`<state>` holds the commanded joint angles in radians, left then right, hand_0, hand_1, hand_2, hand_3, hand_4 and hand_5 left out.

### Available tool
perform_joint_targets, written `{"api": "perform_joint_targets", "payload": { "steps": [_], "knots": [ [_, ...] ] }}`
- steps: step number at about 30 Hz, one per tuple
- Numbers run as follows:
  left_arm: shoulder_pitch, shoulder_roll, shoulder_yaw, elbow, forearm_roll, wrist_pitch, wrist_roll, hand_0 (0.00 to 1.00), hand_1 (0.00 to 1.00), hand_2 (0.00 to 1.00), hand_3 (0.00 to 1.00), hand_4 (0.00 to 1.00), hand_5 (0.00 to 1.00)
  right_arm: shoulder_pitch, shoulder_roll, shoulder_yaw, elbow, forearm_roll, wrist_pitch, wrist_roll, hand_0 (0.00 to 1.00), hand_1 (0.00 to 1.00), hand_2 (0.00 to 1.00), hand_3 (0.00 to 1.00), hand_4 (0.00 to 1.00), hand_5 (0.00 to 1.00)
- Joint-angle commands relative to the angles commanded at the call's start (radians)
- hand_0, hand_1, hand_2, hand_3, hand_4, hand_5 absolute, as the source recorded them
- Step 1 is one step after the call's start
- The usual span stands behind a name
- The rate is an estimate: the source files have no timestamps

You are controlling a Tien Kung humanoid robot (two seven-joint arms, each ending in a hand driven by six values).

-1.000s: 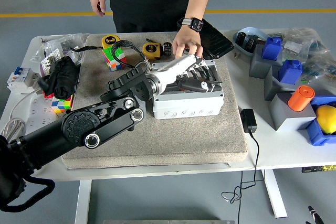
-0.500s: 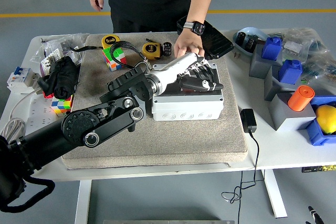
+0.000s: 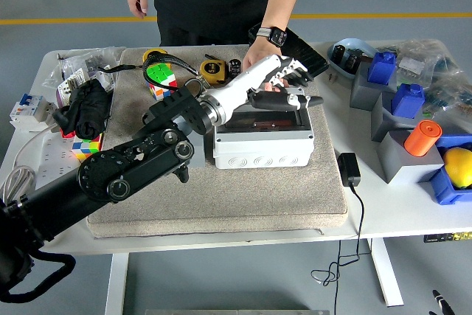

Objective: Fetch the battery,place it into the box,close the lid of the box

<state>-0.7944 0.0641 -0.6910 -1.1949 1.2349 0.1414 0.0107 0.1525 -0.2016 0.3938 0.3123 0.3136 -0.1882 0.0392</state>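
The box, pale grey, sits on a beige mat on the white tabletop. Its lid is shut, its clear window showing a dark inside with a reddish strip; whether the battery lies in it cannot be told. The left hand hangs over the box's far edge, fingers loosely curled, dark fingertips pointing right; whether they grip anything cannot be told. A person's hand with a watch rests just behind the box, beside a black slab.

On the mat's far edge lie two tape measures and a puzzle cube. At the right, grey bins hold an orange cylinder and blue blocks; a blue tray holds a yellow ball. A black adapter lies by the mat.
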Motion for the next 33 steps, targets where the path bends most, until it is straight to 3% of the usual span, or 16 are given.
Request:
{"api": "perform_joint_targets", "payload": {
  "steps": [5,6,10,14,17,27,33],
  "knots": [
    [0.082,0.037,-0.121,-0.066,-0.046,0.015,-0.014,0.835,0.84,0.834,0.781,0.966,0.476,-0.001,0.002,0.003,0.0,-0.001,0.0,0.0,0.728,0.666,0.654,0.593,0.998,0.619],
    [0.093,0.041,-0.141,-0.071,-0.058,0.017,-0.013,0.688,0.748,0.753,0.715,0.959,0.472,-0.001,0.002,0.004,0.0,-0.001,0.0,0.0,0.728,0.666,0.654,0.593,0.998,0.619],
    [0.185,0.086,-0.277,-0.083,-0.215,0.014,-0.01,0.688,0.748,0.753,0.715,0.959,0.472,-0.003,0.002,0.008,0.0,-0.001,0.004,-0.001,0.728,0.666,0.654,0.593,0.998,0.619],
    [0.249,0.11,-0.4,-0.056,-0.377,-0.028,-0.001,0.652,0.737,0.745,0.729,0.974,0.507,-0.004,0.004,0.008,-0.001,-0.002,0.006,-0.002,0.727,0.666,0.654,0.594,0.998,0.619],
    [0.293,0.124,-0.487,-0.049,-0.468,-0.027,-0.007,0.652,0.737,0.745,0.729,0.974,0.507,-0.004,0.005,0.005,-0.002,-0.004,0.006,-0.006,0.727,0.666,0.654,0.594,0.998,0.619],
    [0.4,0.186,-0.647,-0.049,-0.459,-0.006,-0.02,0.627,0.694,0.708,0.703,0.983,0.503,-0.002,0.009,0.004,-0.003,-0.007,0.007,-0.007,0.727,0.666,0.654,0.594,0.998,0.618],
    [0.438,0.206,-0.705,-0.052,-0.453,-0.005,-0.025,0.605,0.671,0.682,0.695,0.995,0.513,-0.001,0.01,-0.002,-0.005,-0.005,0.008,-0.007,0.727,0.666,0.654,0.594,0.998,0.618]
  ]
}}
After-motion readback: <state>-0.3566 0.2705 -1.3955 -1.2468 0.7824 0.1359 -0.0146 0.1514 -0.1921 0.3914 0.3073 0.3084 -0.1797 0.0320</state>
